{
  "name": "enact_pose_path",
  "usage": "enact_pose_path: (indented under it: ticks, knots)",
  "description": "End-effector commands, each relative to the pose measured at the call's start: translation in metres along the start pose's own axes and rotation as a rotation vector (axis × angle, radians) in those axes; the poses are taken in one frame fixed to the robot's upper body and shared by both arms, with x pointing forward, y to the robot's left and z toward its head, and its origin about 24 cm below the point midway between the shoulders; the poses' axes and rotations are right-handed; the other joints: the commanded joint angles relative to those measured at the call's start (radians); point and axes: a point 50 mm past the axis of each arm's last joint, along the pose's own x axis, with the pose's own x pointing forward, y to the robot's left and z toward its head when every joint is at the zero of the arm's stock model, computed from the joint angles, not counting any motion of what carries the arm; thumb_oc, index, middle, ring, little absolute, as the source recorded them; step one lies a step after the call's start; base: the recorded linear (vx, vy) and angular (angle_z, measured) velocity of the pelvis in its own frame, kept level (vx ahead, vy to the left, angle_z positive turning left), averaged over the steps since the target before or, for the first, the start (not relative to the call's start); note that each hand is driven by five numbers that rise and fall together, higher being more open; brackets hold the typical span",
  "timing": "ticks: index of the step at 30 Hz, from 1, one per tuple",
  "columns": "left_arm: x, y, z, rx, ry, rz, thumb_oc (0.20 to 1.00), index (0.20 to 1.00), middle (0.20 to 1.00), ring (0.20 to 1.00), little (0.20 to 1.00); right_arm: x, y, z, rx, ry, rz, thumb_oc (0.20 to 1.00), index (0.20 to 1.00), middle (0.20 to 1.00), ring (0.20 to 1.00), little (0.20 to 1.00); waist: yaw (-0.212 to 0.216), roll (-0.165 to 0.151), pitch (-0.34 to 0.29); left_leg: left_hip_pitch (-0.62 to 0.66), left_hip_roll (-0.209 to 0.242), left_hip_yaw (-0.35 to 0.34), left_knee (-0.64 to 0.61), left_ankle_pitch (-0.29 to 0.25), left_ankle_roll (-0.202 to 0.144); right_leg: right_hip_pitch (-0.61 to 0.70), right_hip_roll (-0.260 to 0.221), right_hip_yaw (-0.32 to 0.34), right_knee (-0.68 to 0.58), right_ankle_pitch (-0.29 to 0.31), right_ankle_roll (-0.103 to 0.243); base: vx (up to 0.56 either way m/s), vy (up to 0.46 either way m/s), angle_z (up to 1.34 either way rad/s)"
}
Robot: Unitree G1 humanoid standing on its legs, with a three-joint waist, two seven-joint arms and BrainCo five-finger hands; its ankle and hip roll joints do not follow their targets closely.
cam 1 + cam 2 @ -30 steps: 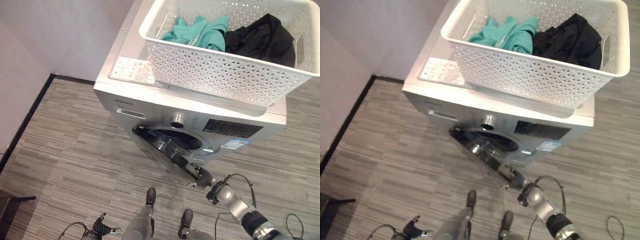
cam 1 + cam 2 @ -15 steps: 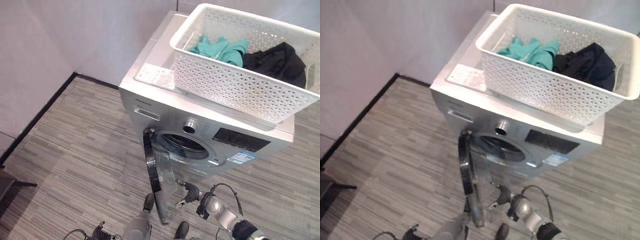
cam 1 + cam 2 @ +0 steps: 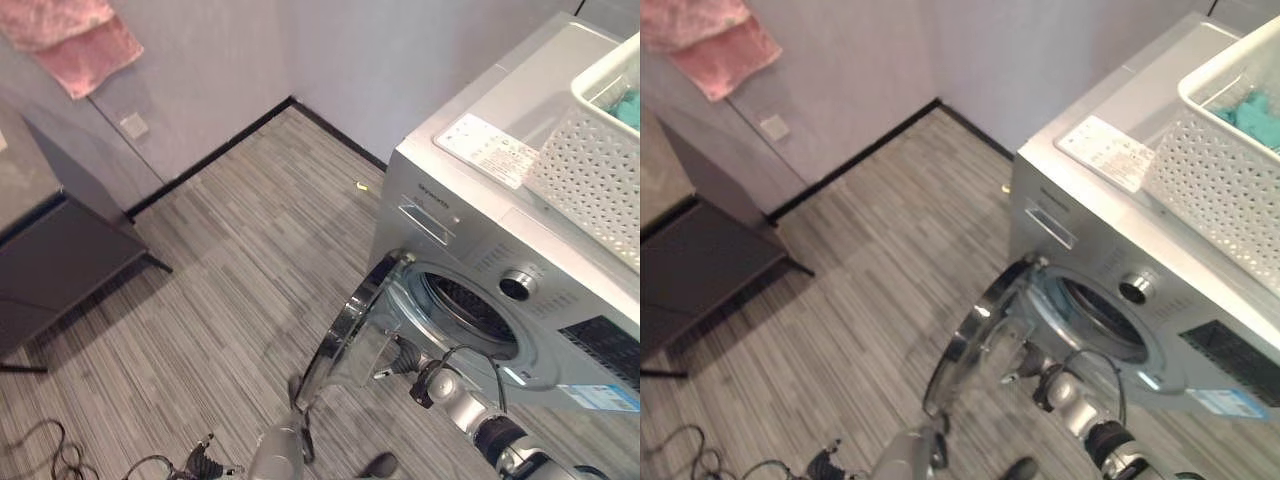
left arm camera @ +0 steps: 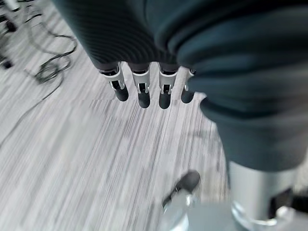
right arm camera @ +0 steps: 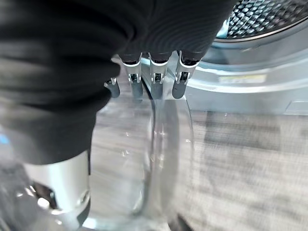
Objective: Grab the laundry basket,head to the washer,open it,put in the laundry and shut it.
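While the silver front-loading washer (image 3: 520,250) stands with its round glass door (image 3: 345,335) swung wide open, the right hand (image 3: 400,358) reaches to the door's inner face with fingers straight. Atop the washer sits the white perforated plastic laundry basket (image 3: 1220,170), holding teal cloth (image 3: 1255,110). Well above the floor, the left hand (image 4: 144,89) hangs with fingers relaxed.
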Motion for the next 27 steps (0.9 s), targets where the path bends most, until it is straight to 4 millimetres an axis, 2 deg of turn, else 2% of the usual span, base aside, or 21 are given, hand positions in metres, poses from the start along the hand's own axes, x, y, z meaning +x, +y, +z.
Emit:
enact_pose_path:
  ticks: [1,4,6,10,12,16,17,18,19,20,22,23,24,25,26,27]
  knots:
    - [-0.001,0.022,-0.006,0.035,-0.001,0.048,1.0,1.0,1.0,1.0,1.0,0.01,0.012,0.045,0.023,-0.144,0.027,1.0,1.0,1.0,1.0,1.0,0.047,-0.05,0.006,-0.069,-0.032,-0.049,0.061,-0.027,-0.05,-0.037,-0.075,0.124,-0.043,0.103,0.044,0.06,0.132,0.31]
    - [-0.003,0.024,-0.009,0.029,0.001,0.05,1.0,1.0,1.0,1.0,1.0,0.011,0.012,0.041,0.041,-0.121,0.017,1.0,1.0,1.0,1.0,1.0,0.058,-0.061,-0.004,-0.078,-0.05,-0.048,0.083,-0.05,-0.041,-0.015,-0.089,0.13,-0.057,0.117,0.055,0.1,0.105,0.13]
    - [-0.003,0.028,-0.003,0.038,-0.031,0.055,1.0,1.0,1.0,1.0,1.0,0.011,0.012,0.038,0.039,-0.109,0.011,1.0,1.0,1.0,1.0,1.0,0.064,-0.067,-0.016,-0.073,-0.062,-0.044,0.081,-0.062,-0.035,-0.001,-0.095,0.132,-0.069,0.125,0.065,0.13,0.087,0.05]
    - [-0.005,0.038,0.011,0.039,-0.113,0.066,1.0,1.0,1.0,1.0,1.0,0.014,-0.002,0.04,0.051,-0.108,-0.049,1.0,1.0,1.0,1.0,1.0,0.065,-0.075,-0.029,-0.069,-0.082,-0.042,0.094,-0.092,-0.027,0.008,-0.107,0.151,-0.086,0.148,0.083,0.11,0.072,0.1]
    - [-0.004,0.037,0.015,0.036,-0.124,0.058,1.0,1.0,1.0,1.0,1.0,0.014,-0.006,0.042,0.068,-0.114,-0.074,1.0,1.0,1.0,1.0,1.0,0.051,-0.077,-0.033,-0.055,-0.084,-0.028,0.097,-0.109,-0.02,0.008,-0.117,0.169,-0.086,0.16,0.09,0.1,0.087,0.02]
    - [0.002,0.026,0.027,0.119,-0.145,-0.005,1.0,1.0,1.0,1.0,1.0,0.006,0.007,0.026,0.08,-0.079,-0.047,1.0,1.0,1.0,1.0,1.0,-0.012,-0.076,-0.04,0.01,-0.076,0.021,0.088,-0.138,-0.011,0.004,-0.131,0.217,-0.078,0.183,0.108,0.1,0.076,-0.44]
    - [0.002,0.026,0.027,0.119,-0.145,-0.005,1.0,1.0,1.0,1.0,1.0,0.006,0.007,0.026,0.08,-0.079,-0.047,1.0,1.0,1.0,1.0,1.0,-0.012,-0.076,-0.04,0.01,-0.076,0.021,0.088,-0.138,-0.011,0.004,-0.131,0.217,-0.078,0.183,0.108,0.07,0.03,-0.84]
    - [0.008,0.016,0.029,0.198,-0.113,-0.037,1.0,1.0,1.0,1.0,1.0,-0.017,0.021,-0.025,0.091,0.058,-0.017,1.0,1.0,1.0,1.0,1.0,-0.092,-0.076,-0.033,0.102,-0.032,0.122,0.045,-0.13,-0.016,-0.026,-0.111,0.29,-0.058,0.181,0.11,0.01,-0.066,-1.55]
    - [0.012,0.015,0.023,0.219,-0.056,-0.023,1.0,1.0,1.0,1.0,1.0,-0.028,0.024,-0.046,0.107,0.121,-0.021,1.0,1.0,1.0,1.0,1.0,-0.125,-0.083,-0.028,0.142,-0.003,0.181,0.017,-0.111,-0.026,-0.05,-0.087,0.306,-0.045,0.18,0.104,0.0,-0.105,-2.14]
    - [0.014,0.017,0.023,0.226,-0.04,-0.012,1.0,1.0,1.0,1.0,1.0,-0.034,0.025,-0.056,0.129,0.148,-0.029,1.0,1.0,1.0,1.0,1.0,-0.148,-0.088,-0.026,0.153,0.009,0.201,0.016,-0.108,-0.03,-0.061,-0.077,0.308,-0.04,0.177,0.101,-0.04,-0.182,-2.47]
    - [0.02,0.019,0.028,0.254,-0.019,0.01,1.0,1.0,1.0,1.0,1.0,-0.052,0.02,-0.085,0.18,0.237,-0.083,1.0,1.0,1.0,1.0,1.0,-0.193,-0.092,-0.019,0.167,0.028,0.218,0.016,-0.092,-0.044,-0.086,-0.045,0.358,-0.028,0.167,0.086,-0.03,-0.137,-1.79]
    - [0.02,0.019,0.028,0.254,-0.02,0.01,1.0,1.0,1.0,1.0,1.0,-0.052,0.019,-0.085,0.18,0.238,-0.083,1.0,1.0,1.0,1.0,1.0,-0.192,-0.092,-0.019,0.167,0.028,0.218,0.016,-0.092,-0.044,-0.086,-0.045,0.359,-0.027,0.167,0.086,-0.04,-0.169,-0.94]
    - [0.025,0.027,0.029,0.299,0.018,0.032,1.0,1.0,1.0,1.0,1.0,-0.073,0.011,-0.115,0.22,0.333,-0.152,1.0,1.0,1.0,1.0,1.0,-0.243,-0.092,-0.014,0.166,0.04,0.214,0.015,-0.085,-0.051,-0.106,-0.023,0.4,-0.028,0.151,0.078,-0.07,-0.184,-0.69]
    - [0.027,0.032,0.036,0.279,0.017,0.062,1.0,1.0,1.0,1.0,1.0,-0.081,-0.002,-0.124,0.221,0.351,-0.197,1.0,1.0,1.0,1.0,1.0,-0.259,-0.081,-0.003,0.152,0.049,0.213,0.016,-0.073,-0.056,-0.129,-0.011,0.42,-0.019,0.148,0.07,-0.2,-0.28,-0.71]
    - [0.032,0.041,0.043,0.231,0.049,0.106,1.0,1.0,1.0,1.0,1.0,-0.099,-0.022,-0.143,0.238,0.403,-0.278,1.0,1.0,1.0,1.0,1.0,-0.299,-0.081,0.032,0.114,0.069,0.205,0.017,-0.046,-0.069,-0.192,0.017,0.456,0.002,0.146,0.049,-0.18,-0.158,-0.62]
    - [0.032,0.041,0.043,0.232,0.049,0.105,1.0,1.0,1.0,1.0,1.0,-0.099,-0.022,-0.143,0.238,0.403,-0.278,1.0,1.0,1.0,1.0,1.0,-0.299,-0.081,0.032,0.113,0.069,0.206,0.017,-0.046,-0.069,-0.193,0.017,0.456,0.003,0.146,0.049,-0.17,-0.226,-0.31]
